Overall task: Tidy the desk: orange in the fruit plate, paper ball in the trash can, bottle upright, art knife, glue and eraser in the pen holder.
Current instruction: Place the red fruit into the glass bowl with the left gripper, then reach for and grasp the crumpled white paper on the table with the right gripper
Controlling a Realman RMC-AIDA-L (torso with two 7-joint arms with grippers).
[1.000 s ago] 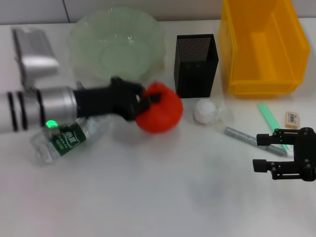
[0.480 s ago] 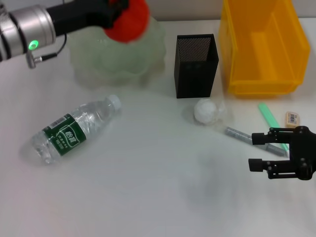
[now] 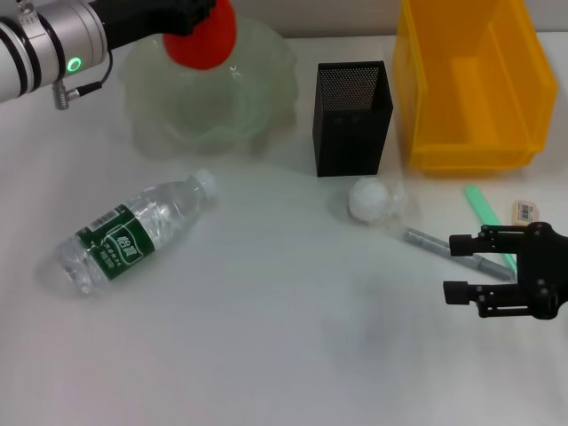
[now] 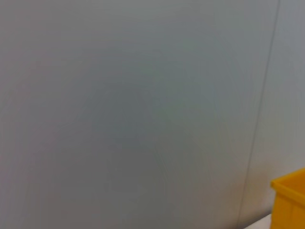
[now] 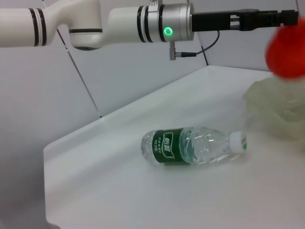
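Observation:
My left gripper (image 3: 197, 16) is shut on the orange (image 3: 202, 37) and holds it above the pale green fruit plate (image 3: 253, 106). The right wrist view shows this arm, with the orange (image 5: 287, 52) hanging under its fingertips over the plate (image 5: 274, 112). The bottle (image 3: 133, 232) lies on its side at the left and also shows in the right wrist view (image 5: 193, 145). The paper ball (image 3: 370, 200) lies in front of the black mesh pen holder (image 3: 353, 115). My right gripper (image 3: 454, 267) is open, low at the right, beside the grey art knife (image 3: 428, 239). The green glue stick (image 3: 482, 209) and the eraser (image 3: 525, 212) lie behind it.
The yellow trash bin (image 3: 475, 80) stands at the back right, next to the pen holder; its corner shows in the left wrist view (image 4: 290, 200), which otherwise shows only a wall. The white table (image 3: 266, 337) runs across the front.
My left gripper has lifted the orange from the table by the bottle to above the fruit plate, then shifted it slightly left. My right gripper has drifted a little left.

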